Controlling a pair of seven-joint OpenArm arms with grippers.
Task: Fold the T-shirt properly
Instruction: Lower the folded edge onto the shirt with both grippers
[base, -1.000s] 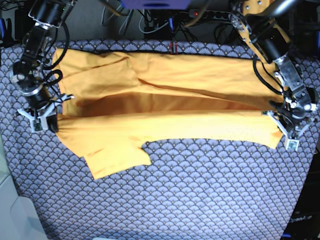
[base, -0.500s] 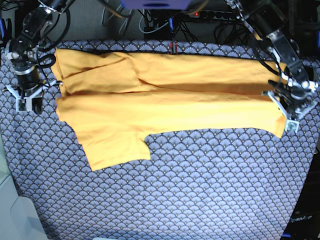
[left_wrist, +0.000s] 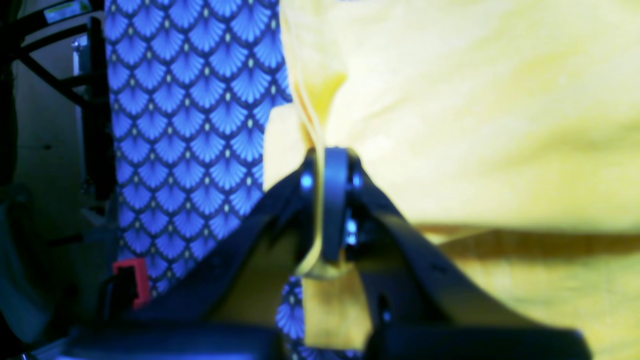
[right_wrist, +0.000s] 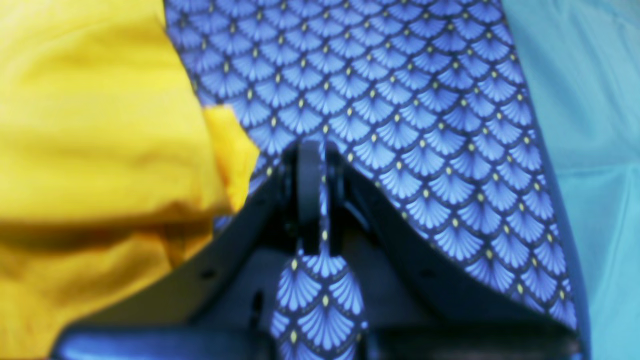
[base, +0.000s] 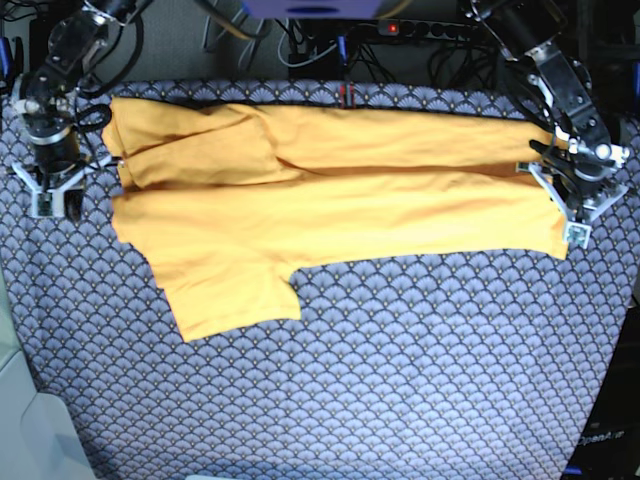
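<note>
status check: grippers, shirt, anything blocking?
Left gripper shut on T-shirt edge. Right gripper shut, empty, off the shirt over patterned cloth. Shirt folded lengthwise, one sleeve out. Nothing blocking.

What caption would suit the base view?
Two robot arms flank a yellow-orange T-shirt folded lengthwise on scallop-patterned cloth.

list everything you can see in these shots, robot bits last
T-shirt: one, yellow-orange, spread across the far half of the cloth, one sleeve sticking out toward the near side
patterned cloth: one, blue-grey scallop print, covering the table under the shirt
cables and power strip: several, dark, behind the far edge
left tool: one, dark, shut on the T-shirt edge at the base view's right end
right tool: one, dark, shut, over bare cloth beside the shirt, holding nothing
</note>
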